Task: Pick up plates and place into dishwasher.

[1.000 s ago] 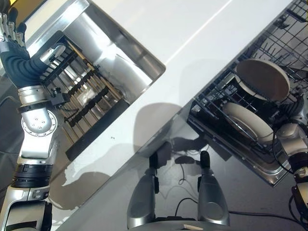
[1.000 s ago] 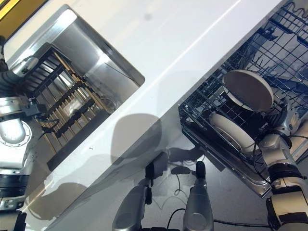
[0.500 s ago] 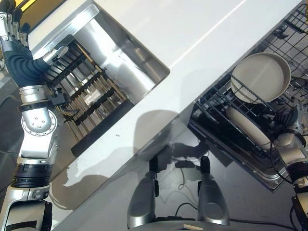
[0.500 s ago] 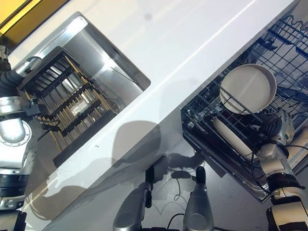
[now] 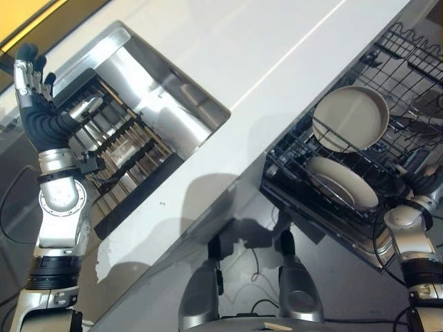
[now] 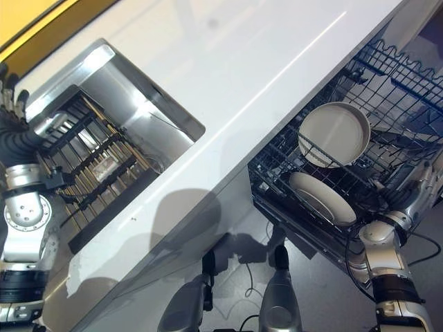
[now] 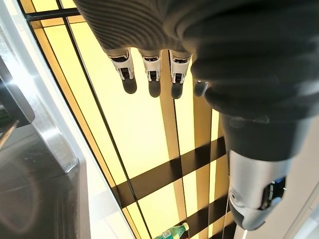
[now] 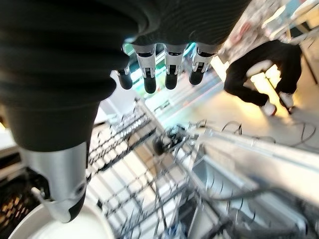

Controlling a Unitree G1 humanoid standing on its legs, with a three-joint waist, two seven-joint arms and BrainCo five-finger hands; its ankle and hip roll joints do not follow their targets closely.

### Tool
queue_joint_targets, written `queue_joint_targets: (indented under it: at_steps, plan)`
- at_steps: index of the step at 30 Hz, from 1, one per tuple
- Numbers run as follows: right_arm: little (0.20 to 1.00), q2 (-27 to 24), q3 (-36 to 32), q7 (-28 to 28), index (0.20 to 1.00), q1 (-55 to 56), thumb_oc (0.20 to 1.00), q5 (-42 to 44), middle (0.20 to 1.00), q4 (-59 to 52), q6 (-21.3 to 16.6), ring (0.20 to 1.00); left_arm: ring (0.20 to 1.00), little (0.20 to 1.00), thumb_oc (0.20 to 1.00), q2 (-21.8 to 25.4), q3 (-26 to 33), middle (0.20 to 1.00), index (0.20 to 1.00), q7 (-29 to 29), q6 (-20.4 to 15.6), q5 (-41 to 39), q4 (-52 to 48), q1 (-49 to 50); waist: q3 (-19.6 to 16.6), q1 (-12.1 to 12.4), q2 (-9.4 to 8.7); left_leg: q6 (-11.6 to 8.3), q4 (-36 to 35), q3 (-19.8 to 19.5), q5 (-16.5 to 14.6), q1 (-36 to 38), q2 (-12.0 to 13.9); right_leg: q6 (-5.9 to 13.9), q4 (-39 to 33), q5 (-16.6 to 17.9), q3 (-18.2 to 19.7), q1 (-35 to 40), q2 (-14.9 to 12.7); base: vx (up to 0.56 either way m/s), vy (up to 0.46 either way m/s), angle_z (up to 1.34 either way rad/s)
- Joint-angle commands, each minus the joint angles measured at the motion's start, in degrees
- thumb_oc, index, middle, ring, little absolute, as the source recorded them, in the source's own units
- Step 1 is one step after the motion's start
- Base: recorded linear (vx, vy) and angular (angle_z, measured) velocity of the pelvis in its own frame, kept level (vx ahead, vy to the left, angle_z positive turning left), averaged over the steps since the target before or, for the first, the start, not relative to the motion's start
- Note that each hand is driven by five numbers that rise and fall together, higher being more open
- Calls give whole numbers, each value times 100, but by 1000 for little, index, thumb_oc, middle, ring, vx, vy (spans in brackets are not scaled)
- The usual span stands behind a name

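Two beige plates stand in the dark wire dishwasher rack (image 5: 405, 52) on the right. The upper plate (image 5: 349, 117) is upright with its inside facing me; the lower plate (image 5: 341, 181) leans in front of it. My right hand (image 5: 421, 183) hangs just beside the rack's near corner, apart from both plates. Its fingers (image 8: 167, 67) are straight and hold nothing, and a plate rim (image 8: 75, 229) shows below the thumb. My left hand (image 5: 31, 72) is raised by the sink's far left corner with its fingers (image 7: 149, 74) straight and empty.
A steel sink (image 5: 156, 79) set in the white counter (image 5: 277, 41) holds a black dish rack (image 5: 118, 145). The dishwasher's pulled-out rack juts from under the counter's edge. A person in dark clothes (image 8: 264, 64) crouches beyond the dishwasher.
The upper plate has turned from showing its back to standing upright in the rack, inside facing me. My right hand has moved up and away from it. The camera has shifted.
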Motion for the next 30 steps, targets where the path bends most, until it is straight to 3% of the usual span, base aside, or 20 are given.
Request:
queue_joint_targets:
  at_steps: [1,6,8,14,19,26,30]
  plan:
    - [1000,-175,-186,-460,1000,320,1000,-142,1000,-484,-234,1000,1000,1000,1000,-179,382,1000,1000,-100,-279,-20,-116,159,-571,-157,40,-5,397,125,-247,-212,246,53,450,-455,181,-156,-298,50,169,-7]
    - [1000,-206,-433,-222,1000,359,1000,290,1000,-438,-448,1000,1000,1000,1000,-450,379,1000,1000,-137,-326,-112,-156,359,-506,-276,287,-28,743,158,-405,-262,117,52,630,-496,331,-298,-430,32,184,-6]
    - [1000,-231,-457,-28,1000,234,1000,685,1000,-383,-723,1000,1000,1000,1000,-545,287,1000,1000,-99,-323,-83,-187,342,-390,-327,386,-33,989,147,-500,-367,60,40,752,-497,407,-444,-504,-32,168,-25]
    - [1000,-243,-233,378,1000,-413,1000,1770,1000,-117,-1299,1000,1000,1000,1000,-635,-128,1000,1000,271,-304,-18,-81,28,43,-472,668,-27,1478,197,-657,-724,-29,-1,1213,-578,608,-964,-622,-65,151,-17]
    - [1000,-378,-26,719,1000,-879,1000,1952,1000,288,-1618,1000,1000,1000,1000,-675,-274,1000,1000,377,-344,-42,-60,-92,294,-508,849,-5,1710,165,-737,-888,-180,-31,1532,-650,730,-1246,-714,8,135,-11]
    - [1000,-505,87,991,1000,-1162,1000,2013,1000,416,-1752,1000,1000,1000,1000,-682,-329,1000,1000,452,-241,-160,-111,-126,479,-522,911,29,1977,130,-824,-1116,-296,-81,1917,-755,828,-1572,-712,35,83,-3]
    - [1000,-549,77,848,1000,-1307,1000,1954,1000,336,-1749,1000,1000,1000,1000,-673,-369,1000,1000,478,-127,-159,-228,-136,536,-470,886,57,2045,112,-826,-1237,-314,-81,2001,-763,818,-1668,-733,32,19,6]
